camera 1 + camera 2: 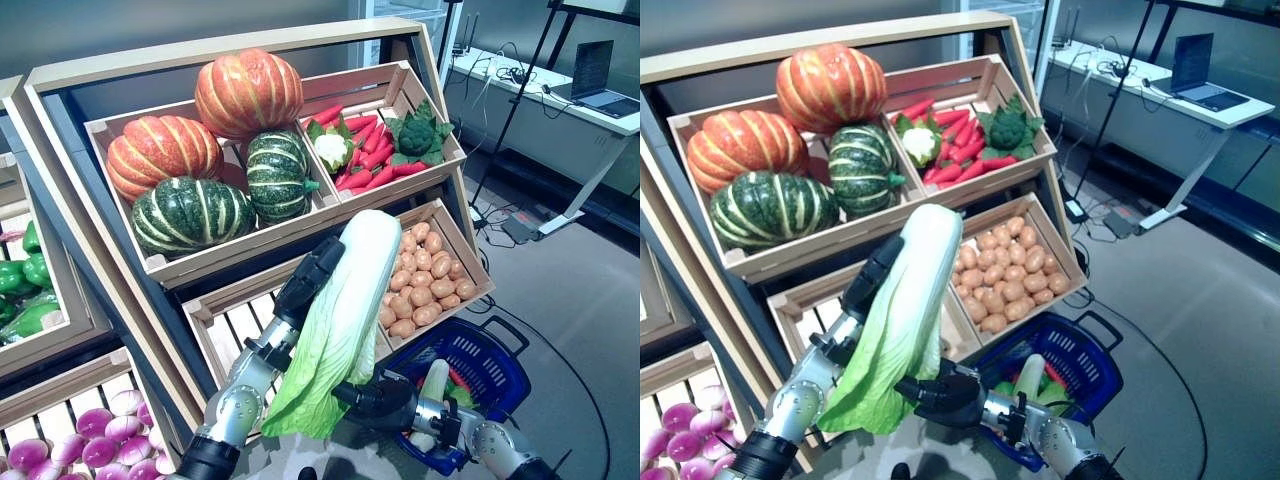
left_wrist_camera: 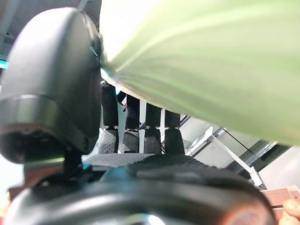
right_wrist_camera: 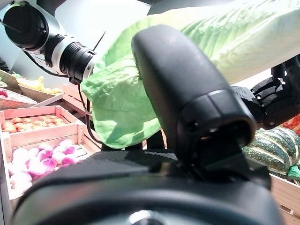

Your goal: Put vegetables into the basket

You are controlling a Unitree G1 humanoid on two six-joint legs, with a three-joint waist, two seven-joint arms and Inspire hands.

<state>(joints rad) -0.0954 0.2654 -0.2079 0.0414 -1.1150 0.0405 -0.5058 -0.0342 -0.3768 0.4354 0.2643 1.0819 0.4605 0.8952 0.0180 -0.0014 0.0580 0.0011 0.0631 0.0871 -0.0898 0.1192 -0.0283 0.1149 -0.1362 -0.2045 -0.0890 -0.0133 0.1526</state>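
My left hand (image 1: 308, 280) holds a long napa cabbage (image 1: 345, 310) upright in front of the wooden shelf, white stem up and green leaves hanging down. In the left wrist view its thumb and fingers (image 2: 154, 126) close round the cabbage (image 2: 211, 61). My right hand (image 1: 385, 398) grips the leafy end from the side, with fingers behind the leaves. The right wrist view shows its thumb (image 3: 187, 93) in front of the leaves (image 3: 122, 108). The blue basket (image 1: 500, 345) stands on the floor at the lower right, with a pale green vegetable (image 1: 433, 385) and some others inside.
The shelf's crates hold pumpkins (image 1: 250, 95), red vegetables with cauliflower and broccoli (image 1: 375, 150), and potatoes (image 1: 425, 285). A slatted crate (image 1: 235, 325) lies behind the cabbage. Purple onions (image 1: 90, 430) and green peppers (image 1: 25, 280) are at the left. A desk with a laptop (image 1: 600, 100) stands far right.
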